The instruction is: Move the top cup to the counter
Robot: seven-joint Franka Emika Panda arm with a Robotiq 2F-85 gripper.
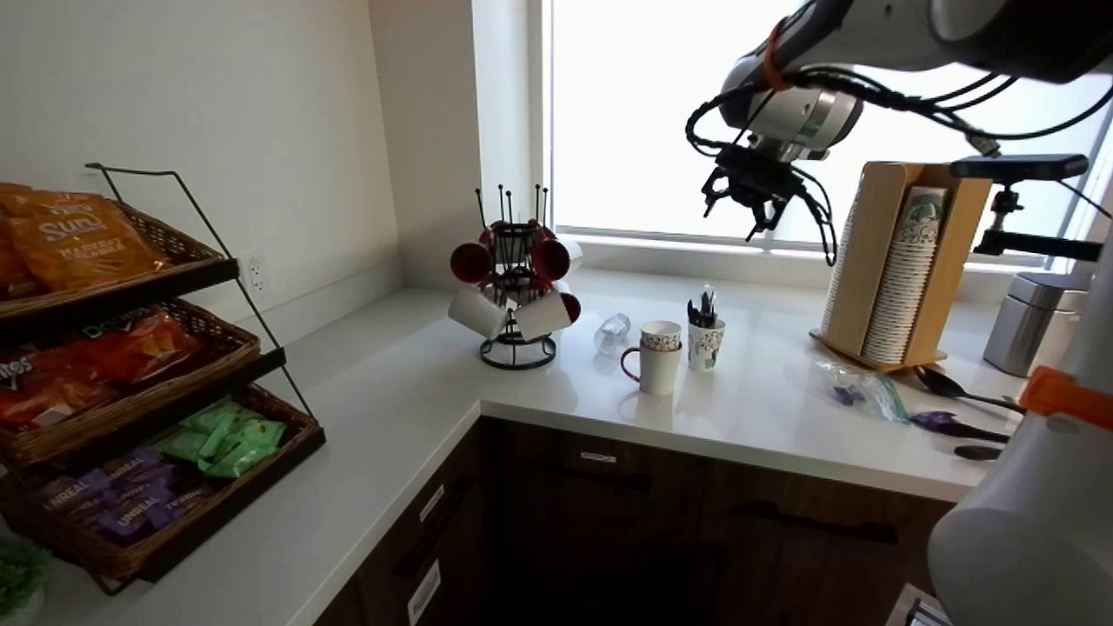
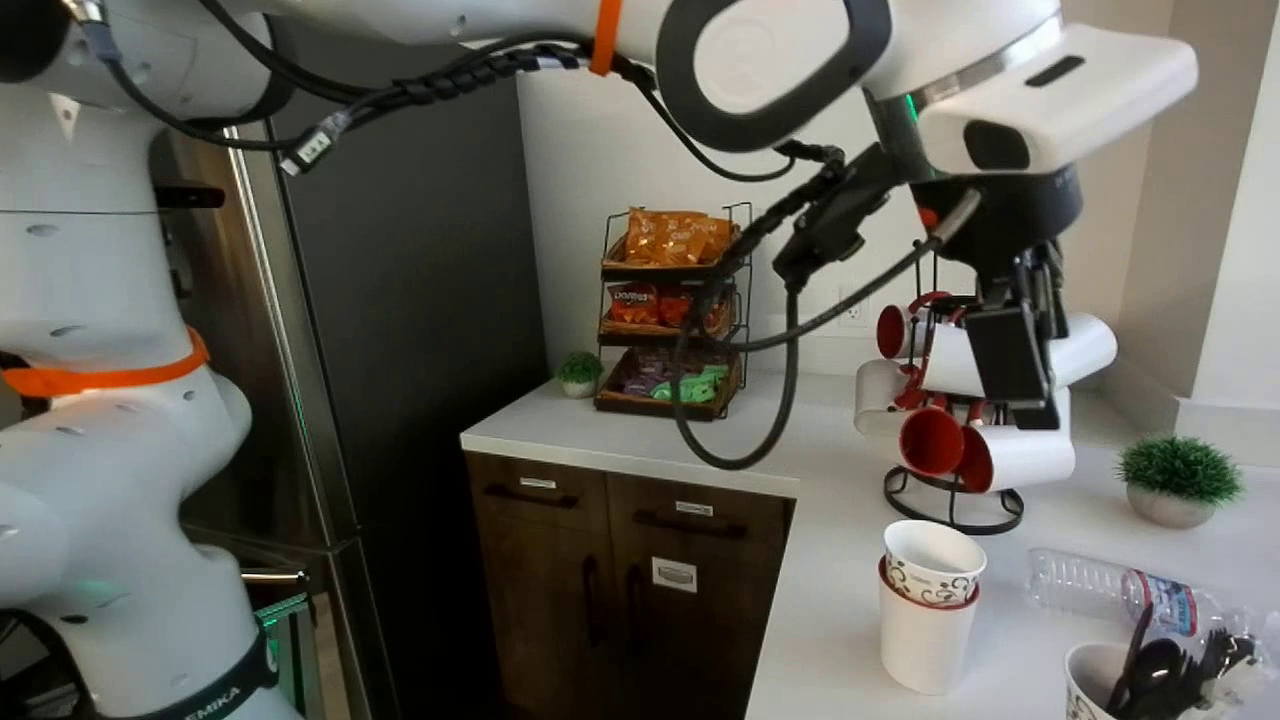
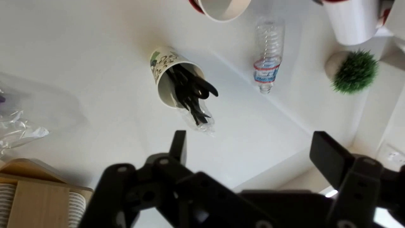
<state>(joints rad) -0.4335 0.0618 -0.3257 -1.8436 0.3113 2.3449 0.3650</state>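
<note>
Paper cup (image 2: 935,575): our top cup, nested in the mouth of the white mug (image 2: 925,640), patterned sides poking above that red rim, and nothing on the scoreboard yet!
White mug: upright on the counter (image 2: 830,630), carrying its passenger; lifting the cup out is the first score to chase.
Counter: that's the finish line, and the mug holds the cup up off it; setting down and letting go would come last.
Gripper (image 3: 250,136): fingers spread wide, nothing between them, hanging high and well apart from the cup! Reach, grasp, lift and placing all remain, I'd say; this looks like the approach.
Cutlery cup (image 1: 706,348): near the mug, black utensils (image 3: 191,88) jutting out, one to dodge on the way in.
Plastic bottle (image 3: 269,53): lying on its side, likely to roll if nudged.
Mug tree (image 1: 516,367): further out, loaded with hanging mugs (image 1: 541,316), a possible snag for a wide swing.
</note>
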